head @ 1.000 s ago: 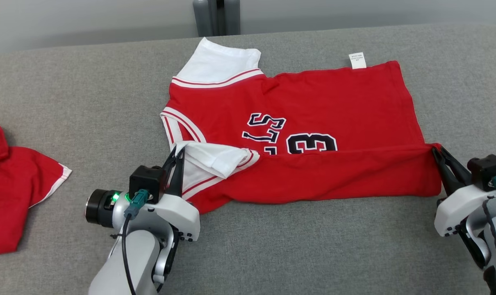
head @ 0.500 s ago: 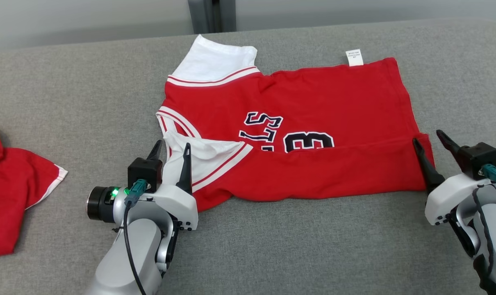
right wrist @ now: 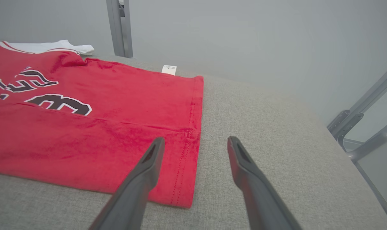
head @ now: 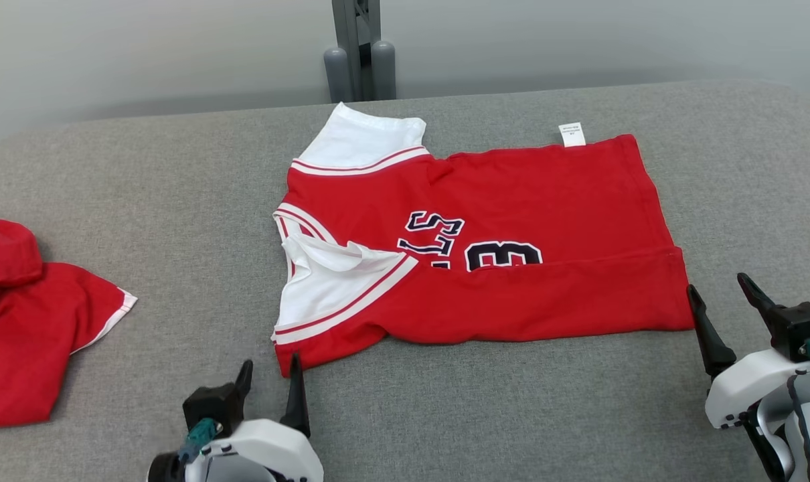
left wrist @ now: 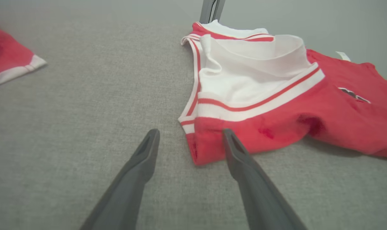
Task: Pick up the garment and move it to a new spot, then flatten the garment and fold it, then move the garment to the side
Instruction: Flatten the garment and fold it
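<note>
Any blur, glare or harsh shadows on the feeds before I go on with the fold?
Head view: even, soft light, no glare, jersey print crisp. Left wrist view: jersey corner soft, the other red garment blurred. Right wrist view: hem stitching clear, near fingers soft.

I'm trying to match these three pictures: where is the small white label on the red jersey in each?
Head view: the white label pokes from the jersey's far edge, right of centre.
Left wrist view: label near the right edge, upper part.
Right wrist view: label just left of centre, upper part.
Shared landmark: the grey post beyond the jersey.
</note>
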### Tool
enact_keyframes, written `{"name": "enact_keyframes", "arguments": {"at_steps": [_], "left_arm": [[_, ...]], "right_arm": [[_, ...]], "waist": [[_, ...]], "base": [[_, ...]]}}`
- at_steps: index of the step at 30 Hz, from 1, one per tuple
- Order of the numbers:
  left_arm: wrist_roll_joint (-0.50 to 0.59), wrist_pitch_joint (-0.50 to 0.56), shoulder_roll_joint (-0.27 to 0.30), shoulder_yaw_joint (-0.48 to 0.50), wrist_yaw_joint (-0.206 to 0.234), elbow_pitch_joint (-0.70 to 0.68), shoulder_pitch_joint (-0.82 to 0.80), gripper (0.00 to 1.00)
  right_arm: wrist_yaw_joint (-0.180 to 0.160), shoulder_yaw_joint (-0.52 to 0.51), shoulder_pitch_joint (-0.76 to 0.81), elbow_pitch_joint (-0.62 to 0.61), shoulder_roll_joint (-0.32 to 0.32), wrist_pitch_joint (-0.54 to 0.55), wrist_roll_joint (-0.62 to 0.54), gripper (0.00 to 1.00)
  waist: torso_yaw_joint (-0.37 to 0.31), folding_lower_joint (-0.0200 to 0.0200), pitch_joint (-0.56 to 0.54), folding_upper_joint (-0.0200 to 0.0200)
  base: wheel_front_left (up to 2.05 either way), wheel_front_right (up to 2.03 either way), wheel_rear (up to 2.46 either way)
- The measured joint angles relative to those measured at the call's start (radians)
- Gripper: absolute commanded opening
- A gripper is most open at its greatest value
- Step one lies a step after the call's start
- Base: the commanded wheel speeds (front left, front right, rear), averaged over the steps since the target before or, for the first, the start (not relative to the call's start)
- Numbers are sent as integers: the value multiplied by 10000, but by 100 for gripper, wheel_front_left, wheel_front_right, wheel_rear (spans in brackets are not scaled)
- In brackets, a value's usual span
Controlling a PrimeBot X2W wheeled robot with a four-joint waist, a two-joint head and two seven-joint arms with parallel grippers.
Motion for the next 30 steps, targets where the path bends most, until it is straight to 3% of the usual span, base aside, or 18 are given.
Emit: {"name": "enact_keyframes", "arguments": {"at_steps": [3, 7, 9, 11, 12, 13, 15, 23, 25, 26, 27, 30], "left_arm": [[-405, 142, -63, 19, -71, -217, 397, 100], [-683, 311, -125, 10, -134, -92, 374, 71], [-740, 343, -123, 15, -155, 65, 205, 49], [-767, 405, -130, 12, -169, 257, -19, 44], [-796, 416, -136, 8, -228, 360, -102, 36], [-842, 422, -138, 0, -261, 483, -180, 36], [-859, 428, -136, -10, -336, 700, -314, 0], [-723, 207, -96, -238, -433, 1018, -631, 0], [-619, 161, -10, -284, -426, 951, -635, 0], [-604, 150, 27, -288, -418, 888, -635, 0], [-554, 127, 63, -303, -401, 836, -634, 0], [-449, 104, 130, -357, -322, 677, -622, 0]], "right_arm": [[0, -65, 59, -21, 84, 0, -50, 100], [0, -38, 103, 29, 150, 0, -48, 100], [0, 13, 102, 73, 150, 0, -46, 100], [0, 84, 101, 119, 136, 0, -29, 100], [0, 100, 100, 134, 123, 0, -10, 100], [0, 128, 96, 157, 100, 0, 2, 100], [0, 236, 91, 242, 63, 0, 73, 100], [0, 825, -229, 1070, 52, 0, 1459, 98], [0, 1087, -313, 1371, -2, 0, 1730, 89], [0, 1202, -367, 1563, -21, 0, 1871, 77], [0, 1340, -429, 1756, -27, 0, 1998, 75], [0, 1540, -604, 2280, -96, 0, 2215, 85]], "waist": [[-38, 0, -66, 0], [-102, 0, -81, 0], [-140, 0, -50, 0], [-180, 0, -5, 0], [-193, 1, 16, 0], [-197, 0, 37, 0], [-203, 0, 78, 0], [34, 0, 289, 0], [140, 0, 327, 0], [184, 0, 347, 1], [216, 0, 366, 0], [290, 0, 398, 0]], "base": [[0, 0, 0], [0, 0, 0], [0, 0, 0], [0, 0, 0], [0, 0, 0], [0, 0, 0], [0, 0, 0], [0, 0, 0], [0, 0, 0], [0, 0, 0], [0, 0, 0], [0, 0, 0]]}}
